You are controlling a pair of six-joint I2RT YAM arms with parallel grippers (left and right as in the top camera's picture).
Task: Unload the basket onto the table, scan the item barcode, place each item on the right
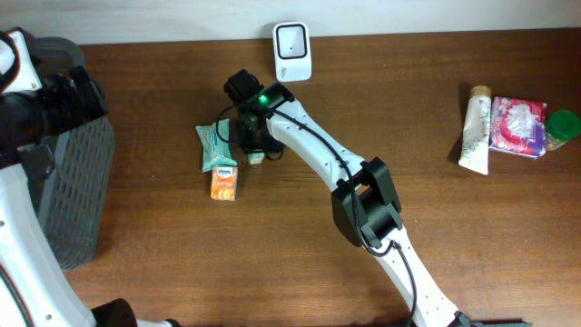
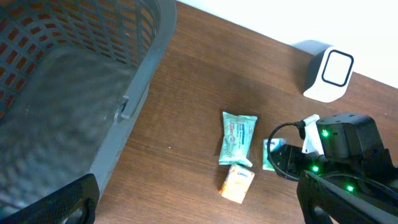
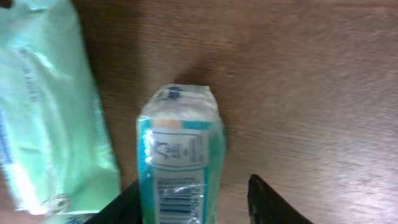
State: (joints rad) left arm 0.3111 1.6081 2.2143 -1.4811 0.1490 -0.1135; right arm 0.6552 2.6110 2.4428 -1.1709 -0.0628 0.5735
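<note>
The right pincer (image 3: 194,186) is down at the counter (image 1: 436,82) with its 2 fingers (image 3: 264,199) spread either side of a small teal-and-white packet (image 3: 180,149). A gap shows between the packet and the finger on the right of the wrist view, so it is not clamped. The packet lies flat on the wood, and its barcode (image 3: 177,205) faces up at the end nearest the pincer. Just beside it lies a green wipes pack (image 1: 214,145), and an orange box (image 1: 223,183) sits at that pack's near end. The white scanner (image 1: 292,52) stands at the back edge of the counter, near the packet but apart from it. Off to the far side lie a tube (image 1: 475,130), a pink pack (image 1: 517,127) and something with a green lid (image 1: 563,130), close together. The left pincer (image 2: 196,193) hangs spread wide and empty beside the grey basket (image 1: 82,182).
</note>
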